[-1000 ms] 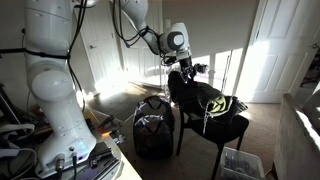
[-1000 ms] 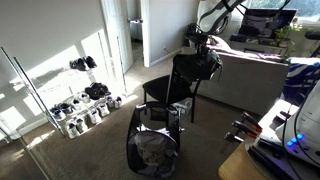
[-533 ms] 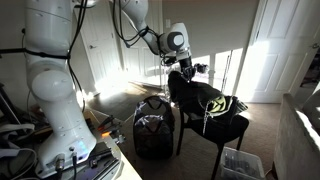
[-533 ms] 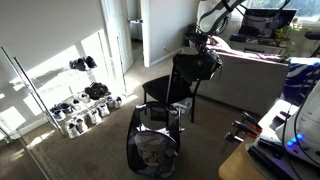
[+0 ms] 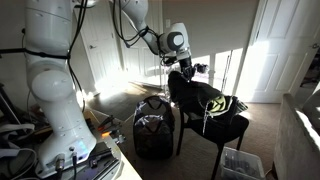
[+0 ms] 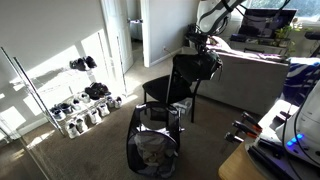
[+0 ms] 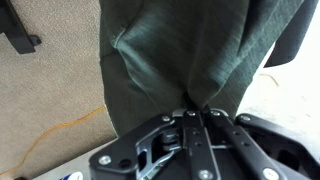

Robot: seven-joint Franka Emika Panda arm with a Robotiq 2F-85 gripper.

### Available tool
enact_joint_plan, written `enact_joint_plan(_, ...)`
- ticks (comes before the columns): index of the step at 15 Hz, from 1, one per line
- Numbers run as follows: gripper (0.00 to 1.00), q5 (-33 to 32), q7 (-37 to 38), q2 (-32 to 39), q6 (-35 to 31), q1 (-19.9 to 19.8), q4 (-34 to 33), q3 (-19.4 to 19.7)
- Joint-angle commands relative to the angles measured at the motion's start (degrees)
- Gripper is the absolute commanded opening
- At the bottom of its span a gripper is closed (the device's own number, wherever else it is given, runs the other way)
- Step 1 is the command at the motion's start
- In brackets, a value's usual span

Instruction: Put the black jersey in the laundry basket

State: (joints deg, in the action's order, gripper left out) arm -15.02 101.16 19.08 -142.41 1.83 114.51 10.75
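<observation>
The hand (image 7: 197, 112) is pinched tight on a fold of the black jersey (image 7: 180, 45), whose dark cloth spreads across the upper view. Beige carpet (image 7: 50, 90) lies to the left, crossed by a thin yellowish cord (image 7: 62, 128).

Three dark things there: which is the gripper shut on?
The black jersey, limp cloth draped on the chair, pinched in the gripper; the laundry basket stands apart on the floor.

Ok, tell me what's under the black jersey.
A black chair: the black jersey drapes over its backrest, where the gripper pinches it. Seat edge and legs show; the backrest's top is covered.
</observation>
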Motion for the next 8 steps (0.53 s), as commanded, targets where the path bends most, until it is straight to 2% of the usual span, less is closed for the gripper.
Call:
enact_joint_plan(1,0.04,-1.1,-4.5,-1.0,-4.7,0.0,1.3,-0.4)
enact_joint_plan(2,0.04,-1.4,-6.3,-0.7,-6.2,0.0,1.1,-0.3)
enact_joint_plan(3,0.04,-4.7,-5.2,-10.4,-3.5,2.7,7.9,0.4)
enact_joint_plan(4,0.04,-5.5,-6.8,-11.3,-2.3,2.7,8.0,0.2)
enact_joint_plan(8,0.04,-9.8,-6.5,-21.5,2.6,3.6,13.2,-3.7)
